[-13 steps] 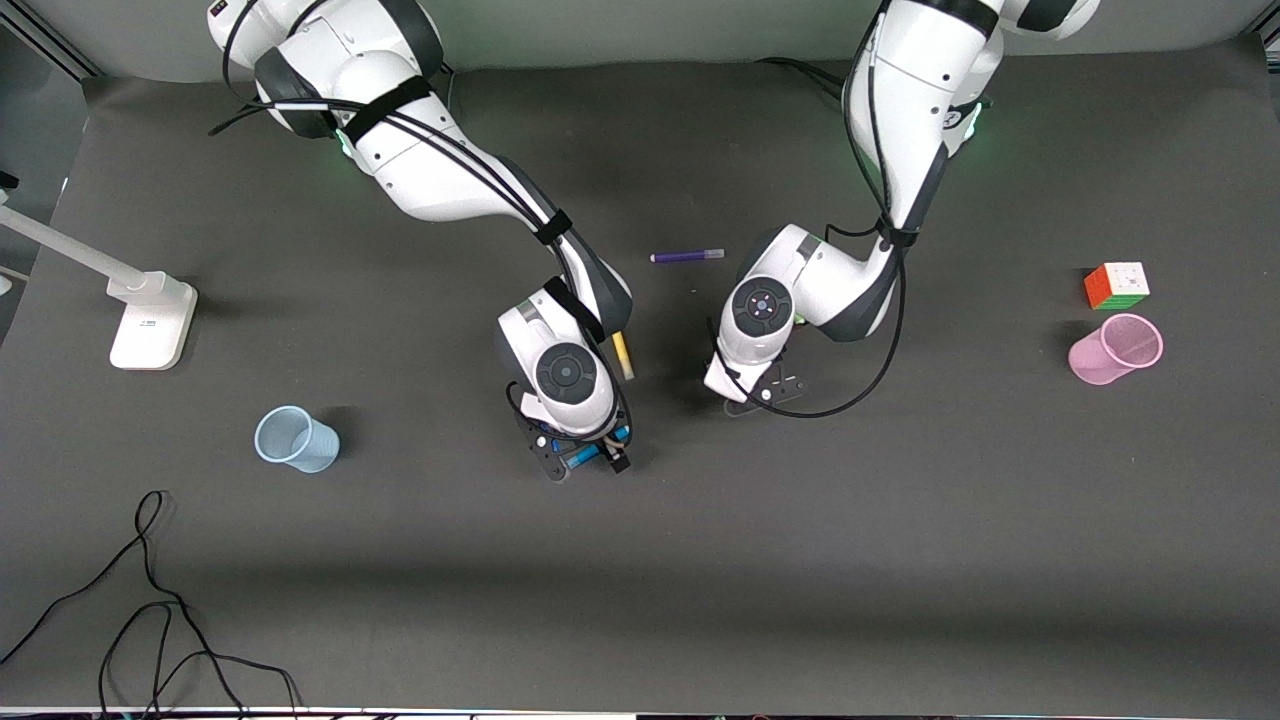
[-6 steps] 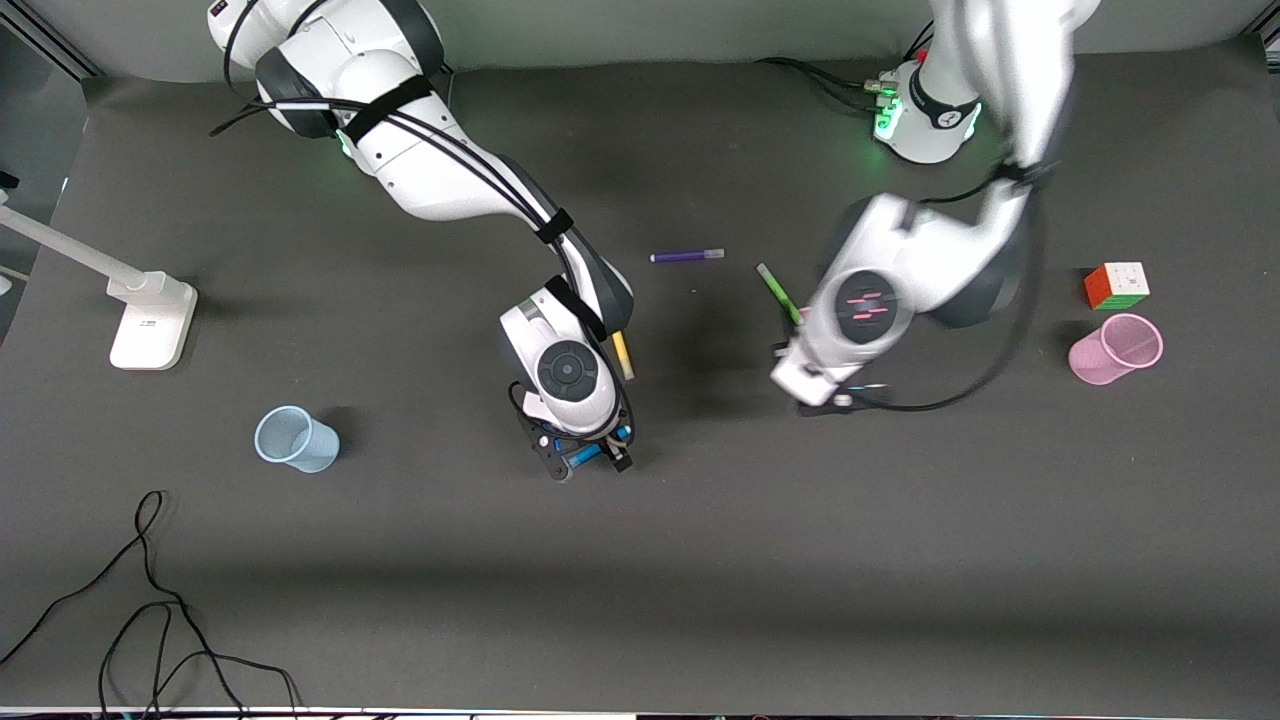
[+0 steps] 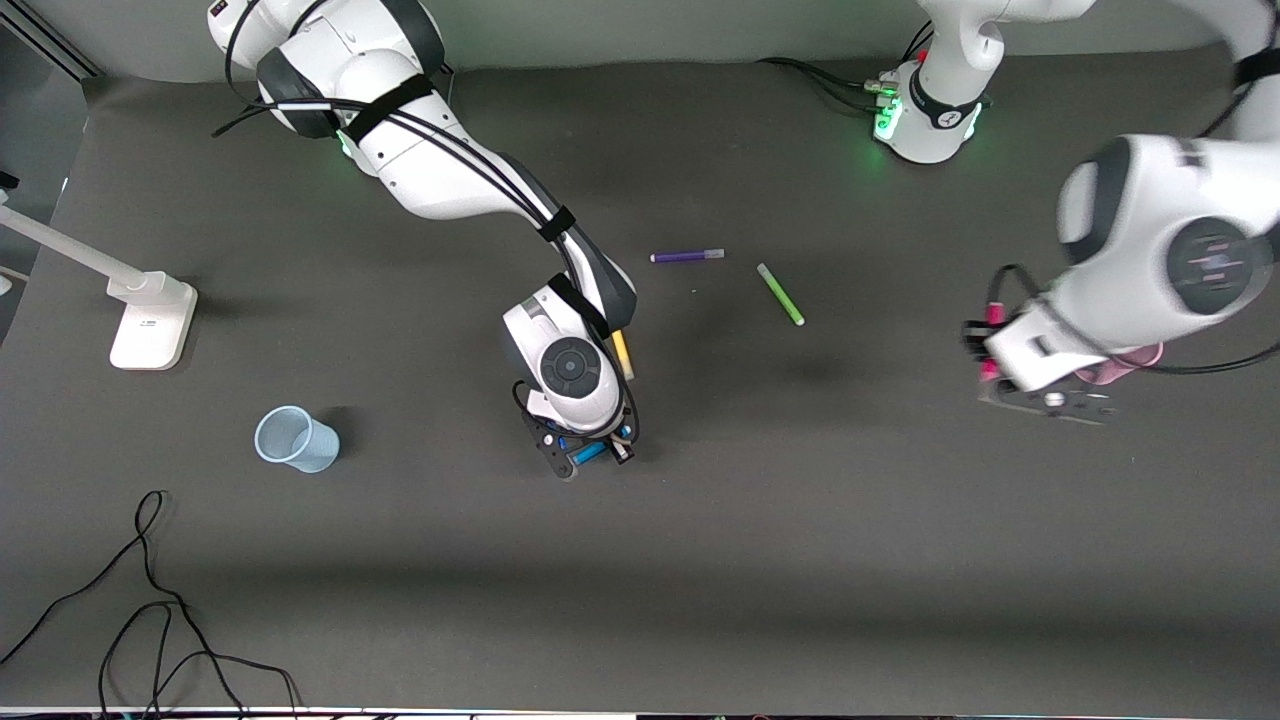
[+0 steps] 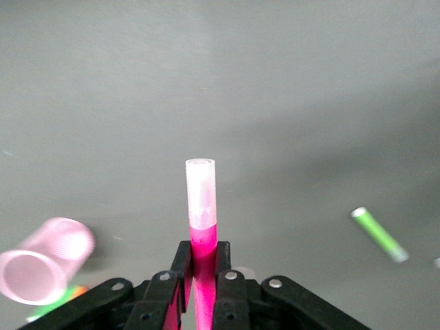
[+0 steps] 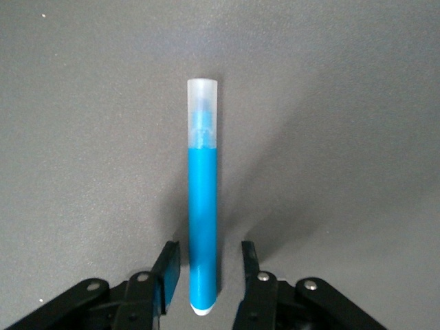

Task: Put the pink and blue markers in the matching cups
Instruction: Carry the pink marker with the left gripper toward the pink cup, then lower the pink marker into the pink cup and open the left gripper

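Note:
The blue marker (image 5: 203, 206) lies flat on the table between my right gripper's (image 5: 210, 253) open fingers, with a gap on each side. In the front view that gripper (image 3: 590, 452) is low over the blue marker (image 3: 588, 453) at mid table. My left gripper (image 4: 201, 251) is shut on the pink marker (image 4: 201, 206), whose pale cap points away from it. In the front view it (image 3: 985, 345) holds the pink marker (image 3: 992, 318) in the air beside the pink cup (image 3: 1128, 366), which the arm mostly hides. The pink cup (image 4: 42, 265) shows in the left wrist view. The blue cup (image 3: 295, 438) stands toward the right arm's end.
A purple marker (image 3: 687, 256), a green marker (image 3: 780, 294) and a yellow marker (image 3: 622, 353) lie at mid table. A white stand (image 3: 150, 320) is at the right arm's end. Black cables (image 3: 150, 620) lie near the front edge.
My left arm has risen and swung from mid table to the pink cup with the pink marker, uncovering the green marker. My right gripper has stayed around the blue marker.

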### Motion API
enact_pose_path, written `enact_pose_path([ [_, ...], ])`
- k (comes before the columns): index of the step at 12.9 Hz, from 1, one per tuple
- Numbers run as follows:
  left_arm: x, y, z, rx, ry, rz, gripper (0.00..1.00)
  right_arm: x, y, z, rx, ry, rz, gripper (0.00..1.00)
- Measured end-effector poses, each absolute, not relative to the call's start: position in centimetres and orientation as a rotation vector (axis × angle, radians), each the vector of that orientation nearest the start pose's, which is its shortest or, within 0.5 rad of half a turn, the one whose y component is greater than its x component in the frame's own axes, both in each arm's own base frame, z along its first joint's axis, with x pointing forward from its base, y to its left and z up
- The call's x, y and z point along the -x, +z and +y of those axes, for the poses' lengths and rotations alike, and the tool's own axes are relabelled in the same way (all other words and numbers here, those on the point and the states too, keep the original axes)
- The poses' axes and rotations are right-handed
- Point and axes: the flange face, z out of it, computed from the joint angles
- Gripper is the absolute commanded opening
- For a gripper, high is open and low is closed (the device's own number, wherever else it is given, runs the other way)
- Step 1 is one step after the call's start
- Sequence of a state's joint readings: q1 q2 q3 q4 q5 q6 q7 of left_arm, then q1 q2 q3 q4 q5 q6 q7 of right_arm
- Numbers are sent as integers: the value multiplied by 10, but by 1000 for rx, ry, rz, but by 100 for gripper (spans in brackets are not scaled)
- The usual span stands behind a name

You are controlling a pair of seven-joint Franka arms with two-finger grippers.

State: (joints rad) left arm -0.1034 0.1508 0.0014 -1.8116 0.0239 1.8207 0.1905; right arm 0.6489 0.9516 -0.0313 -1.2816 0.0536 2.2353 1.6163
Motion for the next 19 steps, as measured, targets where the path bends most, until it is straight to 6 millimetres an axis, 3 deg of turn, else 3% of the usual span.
enact_pose_path([
  [4, -585, 456, 16, 3041, 191, 790, 0, -606, 174, 440, 2729, 17, 1524, 20],
  [7, -578, 446, 78, 3057, 122, 1052, 0, -613, 197, 442, 2720, 5, 1506, 20],
  [10, -553, 419, 157, 3115, 7, 1293, 0, -619, 249, 434, 2759, 17, 1464, 20],
  [12, -534, 398, 196, 3141, -72, 1411, 0, -622, 295, 419, 2829, 39, 1377, 18],
  [13, -526, 386, 212, 3149, -127, 1476, 0, -621, 321, 412, 2873, 59, 1322, 11],
  [15, -515, 357, 238, 3145, -247, 1625, 0, -614, 364, 400, 2932, 95, 1244, 8],
  [17, -507, 328, 259, 3110, -362, 1769, 0, -611, 385, 392, 2957, 108, 1198, 6],
  [19, -501, 306, 272, 3040, -507, 1906, 0, -612, 393, 382, 2977, 122, 1166, 6],
])
